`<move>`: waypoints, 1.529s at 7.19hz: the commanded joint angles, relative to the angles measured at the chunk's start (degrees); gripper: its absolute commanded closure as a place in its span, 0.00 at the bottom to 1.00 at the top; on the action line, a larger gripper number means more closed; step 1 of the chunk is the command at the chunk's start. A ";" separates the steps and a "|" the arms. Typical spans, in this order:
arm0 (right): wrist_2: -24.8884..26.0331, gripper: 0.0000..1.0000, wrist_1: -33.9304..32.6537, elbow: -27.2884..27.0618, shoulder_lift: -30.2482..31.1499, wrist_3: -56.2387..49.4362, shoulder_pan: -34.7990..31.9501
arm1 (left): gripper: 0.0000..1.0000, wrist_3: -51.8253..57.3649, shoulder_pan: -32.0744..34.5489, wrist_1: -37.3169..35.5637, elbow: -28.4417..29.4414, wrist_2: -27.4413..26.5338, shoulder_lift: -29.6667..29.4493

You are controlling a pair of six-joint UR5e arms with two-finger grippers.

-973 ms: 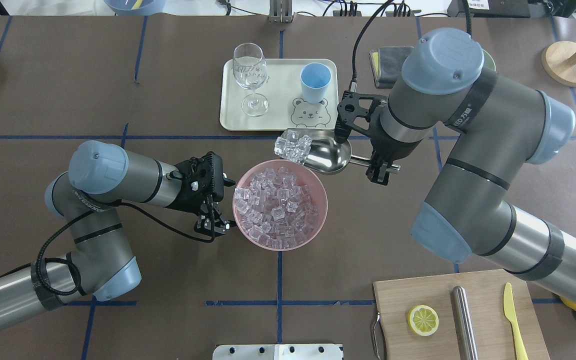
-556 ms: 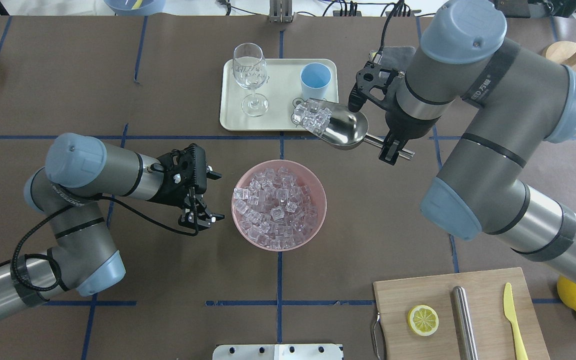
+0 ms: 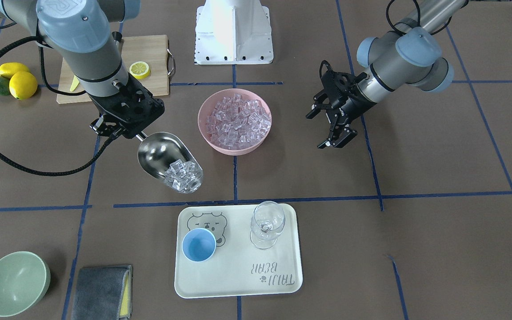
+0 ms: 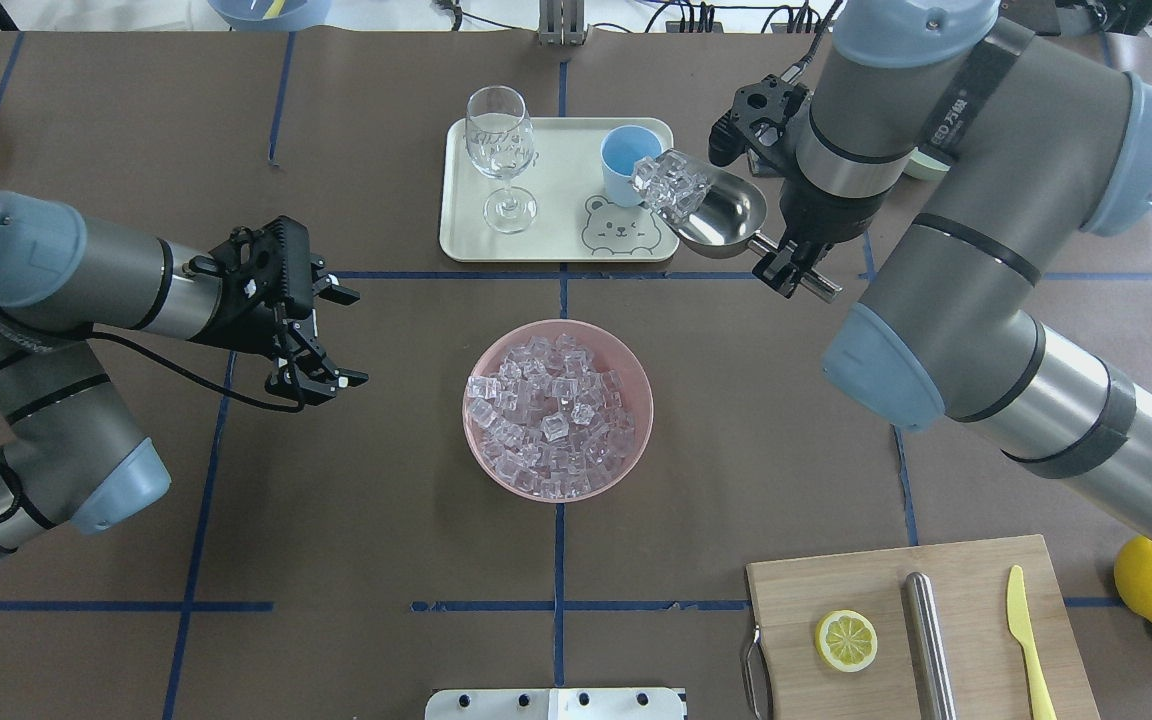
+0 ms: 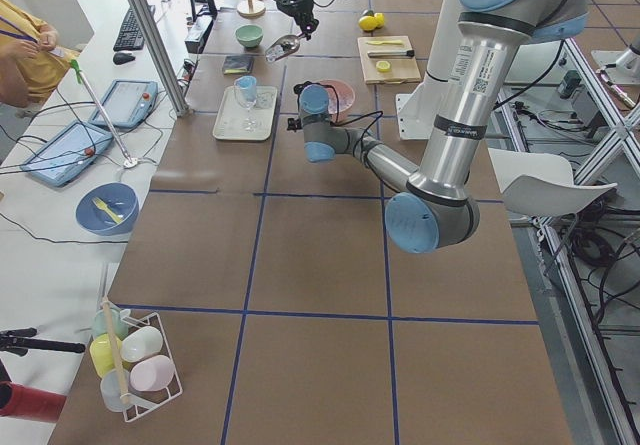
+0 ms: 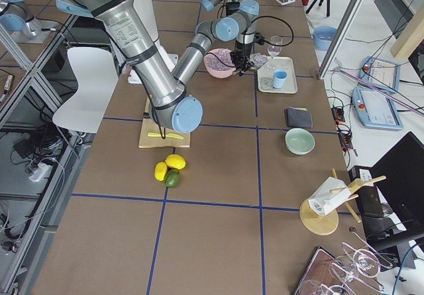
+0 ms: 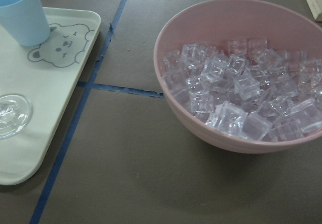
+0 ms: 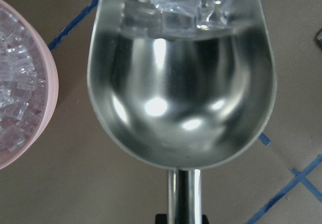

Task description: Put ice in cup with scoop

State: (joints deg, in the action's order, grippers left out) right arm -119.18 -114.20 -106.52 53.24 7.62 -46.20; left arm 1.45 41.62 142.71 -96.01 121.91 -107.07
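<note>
With our right gripper clamped on the handle of the steel scoop and the ice heaped at its lip beside the light-blue cup on the tray, left gripper moving away from the bowl, jaws spread, we should centre that lip over the cup, then tip slowly.

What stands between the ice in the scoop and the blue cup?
Nothing visible. The ice sits at the scoop's lip, close to the cup's open rim; the glass stands apart on the tray.
</note>
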 commanded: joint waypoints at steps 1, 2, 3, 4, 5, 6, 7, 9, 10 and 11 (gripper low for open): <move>-0.09 1.00 1.33 6.11 -4.08 5.72 -0.29 | 0.00 0.13 1.88 0.03 -1.98 0.26 2.99; -0.09 1.00 1.35 9.71 -6.54 6.00 -0.29 | 0.00 0.13 1.97 0.12 -2.25 0.26 3.35; -0.09 1.00 1.35 11.75 -7.00 6.00 -0.38 | 0.00 0.13 1.97 0.12 -2.34 0.26 3.44; -0.18 1.00 1.35 13.51 -7.70 6.09 -0.38 | 0.00 0.13 1.89 0.12 -2.25 0.26 3.44; -0.35 1.00 0.92 15.10 -8.49 6.18 -0.55 | 0.00 0.13 1.89 0.12 -2.34 0.26 3.18; -1.66 1.00 0.83 17.72 -9.89 6.18 -1.25 | 0.00 0.13 1.89 0.12 -2.25 0.26 3.18; -2.11 1.00 0.83 19.58 -11.12 5.92 -1.61 | 0.00 0.13 1.80 0.12 -2.25 0.26 3.01; -3.60 1.00 -1.35 20.03 -11.66 4.43 -1.78 | 0.00 0.13 1.71 0.12 -2.16 0.26 3.00; -3.69 1.00 -5.37 22.47 -14.88 2.33 -2.05 | 0.00 0.13 1.80 0.20 -2.16 0.26 3.35; -3.69 1.00 -8.98 25.10 -18.31 0.40 -2.22 | 0.00 0.13 1.80 0.29 -2.16 0.26 3.44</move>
State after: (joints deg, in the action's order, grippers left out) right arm -122.70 -119.00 -84.21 38.57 10.22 -48.19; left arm 1.58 43.38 142.91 -98.18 122.17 -103.81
